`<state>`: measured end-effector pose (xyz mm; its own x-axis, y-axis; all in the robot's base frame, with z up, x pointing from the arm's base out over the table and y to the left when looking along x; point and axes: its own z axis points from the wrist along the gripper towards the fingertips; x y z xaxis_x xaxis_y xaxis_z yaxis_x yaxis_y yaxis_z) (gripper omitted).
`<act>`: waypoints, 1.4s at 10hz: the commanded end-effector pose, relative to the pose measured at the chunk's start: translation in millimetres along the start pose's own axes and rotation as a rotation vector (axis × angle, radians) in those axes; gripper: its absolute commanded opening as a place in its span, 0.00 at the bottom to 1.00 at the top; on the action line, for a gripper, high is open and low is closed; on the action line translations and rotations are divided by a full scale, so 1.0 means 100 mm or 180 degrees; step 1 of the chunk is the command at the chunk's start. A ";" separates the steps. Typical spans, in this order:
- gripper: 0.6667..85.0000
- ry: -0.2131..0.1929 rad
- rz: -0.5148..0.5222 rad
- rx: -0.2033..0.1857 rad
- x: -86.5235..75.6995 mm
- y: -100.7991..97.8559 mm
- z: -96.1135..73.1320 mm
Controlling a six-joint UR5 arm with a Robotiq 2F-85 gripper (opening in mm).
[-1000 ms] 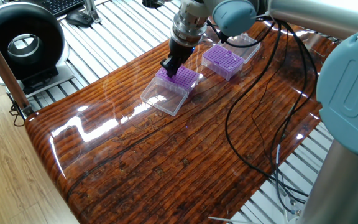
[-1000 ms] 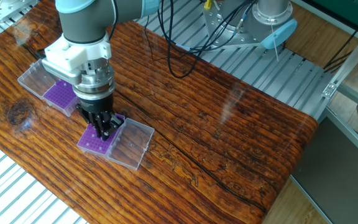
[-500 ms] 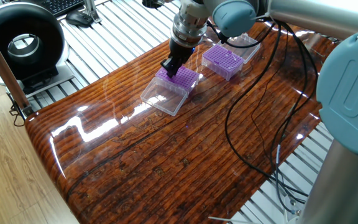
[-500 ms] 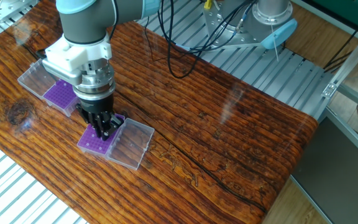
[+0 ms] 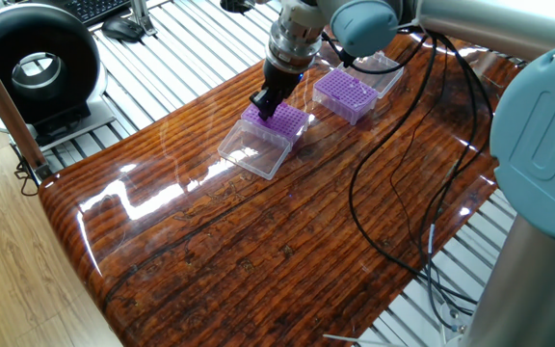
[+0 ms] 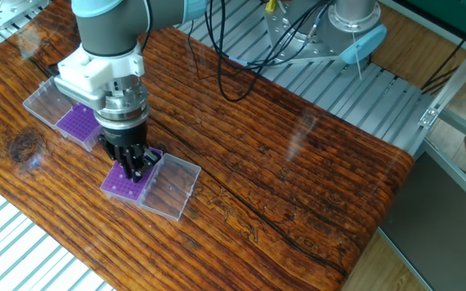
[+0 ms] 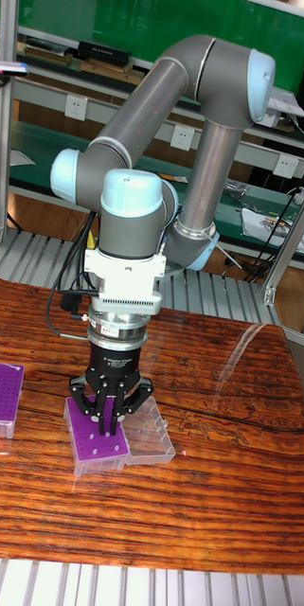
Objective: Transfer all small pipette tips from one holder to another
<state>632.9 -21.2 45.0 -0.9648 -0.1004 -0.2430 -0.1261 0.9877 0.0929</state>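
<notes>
Down over the near purple plastic tip box (image 7: 95, 440) on the glossy wooden counter (image 6: 298, 162): black three-finger gripper (image 7: 109, 418), narrowed, contents impossible to tell. Risk: skewed descent jamming small pale pipette tips (image 7: 90, 445), shoving the box. Farther off, second purple box (image 5: 345, 93).

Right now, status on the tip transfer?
Gripper down on near purple tip box, jaws close together, grasp unconfirmed. Second purple box apart, untouched. Clear lid open alongside; nothing blocking.
</notes>
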 end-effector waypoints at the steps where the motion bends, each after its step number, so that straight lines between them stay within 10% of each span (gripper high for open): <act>1: 0.25 -0.0021 0.0044 -0.0040 -0.04 0.05 -0.01; 14: 0.29 -0.0008 -0.0052 -0.0090 -0.10 -0.01 -0.01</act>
<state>639.7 -19.5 45.6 -0.9621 -0.1217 -0.2439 -0.1513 0.9827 0.1064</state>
